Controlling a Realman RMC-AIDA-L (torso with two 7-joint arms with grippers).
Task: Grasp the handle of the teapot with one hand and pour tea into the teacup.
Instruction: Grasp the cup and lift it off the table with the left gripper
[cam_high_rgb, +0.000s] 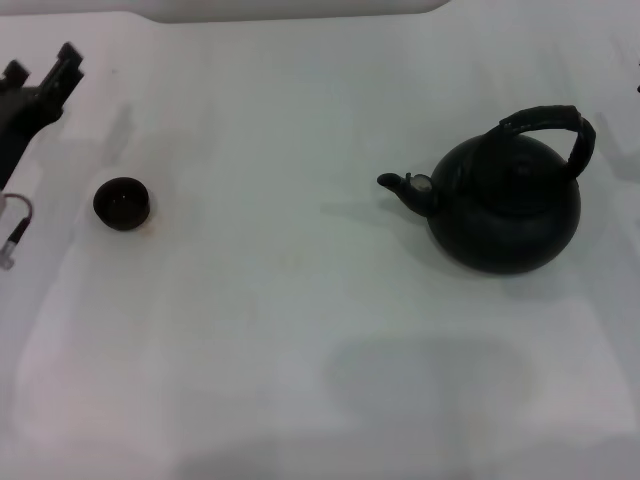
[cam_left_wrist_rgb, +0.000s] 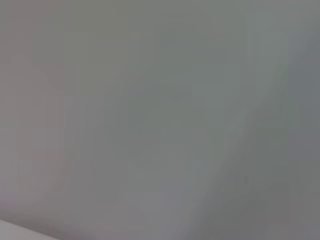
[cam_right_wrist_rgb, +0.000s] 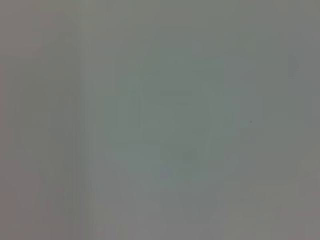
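Left tool (cam_high_rgb: 42, 75): it is hanging over the table's far left corner, dark and angled, with two short prongs showing apart at its tip and nothing between them; it is looking released, and it is touching neither the teacup nor the teapot.
Right tool: it is not showing in the head view, so I cannot tell whether it is released or clenched; its wrist view is giving only a plain grey surface.
Left wrist view: it is likewise showing only a flat grey field, with no object to make out.
Teacup (cam_high_rgb: 122, 203): it is sitting upright on the left side of the table, near the left edge, just in front of the left tool and apart from it; it is small, round and dark, with its open mouth facing up.
Teapot (cam_high_rgb: 504, 203): it is standing upright on the right side of the table, well apart from the teacup; its short spout is pointing toward the left edge, in the teacup's direction.
Handle (cam_high_rgb: 556, 129): it is arching over the teapot's top, leaning toward the right edge, thick and ribbed, with nothing gripping it.
Table (cam_high_rgb: 300, 330): it is lying white and plain under both things.
Cable (cam_high_rgb: 14, 232): a thin loop is hanging at the left edge, beside the teacup.
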